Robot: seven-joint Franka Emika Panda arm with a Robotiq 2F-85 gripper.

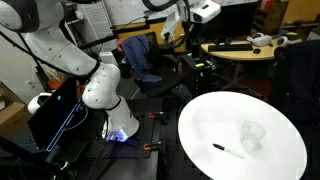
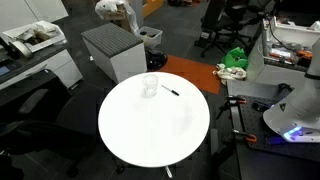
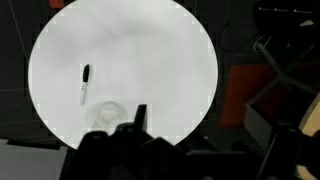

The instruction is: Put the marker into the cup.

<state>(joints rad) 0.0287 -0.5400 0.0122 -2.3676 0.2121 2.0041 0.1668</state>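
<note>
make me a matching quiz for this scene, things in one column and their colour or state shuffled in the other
1 marker
2 cup
3 table
4 gripper

a round, white
b clear, upright on the table
c above the table
d dark, lying flat beside the cup

Pairs: 1-d, 2-b, 3-a, 4-c

This is looking like an office doubling as a robotics lab. A white robot arm (image 1: 100,85) is standing beside a round white table (image 1: 200,140). Rolling office chairs (image 2: 222,25) are sitting around in an exterior view, and a blue cloth (image 1: 140,55) is hanging over one. A desk (image 1: 240,48) is carrying cluttered gear at the back, and a grey cabinet (image 2: 115,50) is standing on the floor.
</note>
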